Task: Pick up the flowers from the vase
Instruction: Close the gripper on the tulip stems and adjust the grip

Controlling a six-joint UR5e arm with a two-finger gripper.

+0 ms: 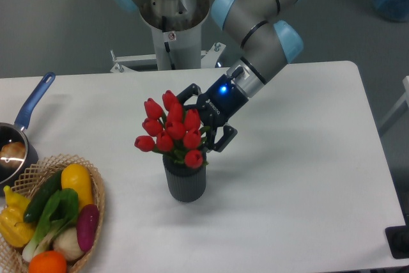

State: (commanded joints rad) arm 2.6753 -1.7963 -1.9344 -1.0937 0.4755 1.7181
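1. A white bench [300,177] fills the frame, with grey floor behind it at the top.
2. The end effector [203,121] sits at frame centre, fingers spread, one above and one below the right edge of the bunch.
3. The flowers [171,131] lie immediately to its left, stems running down into the vase [185,180] below; whether a finger touches a bud is unclear.
4. The coming move probably calls for closing sideways on the bunch, then lifting straight up.
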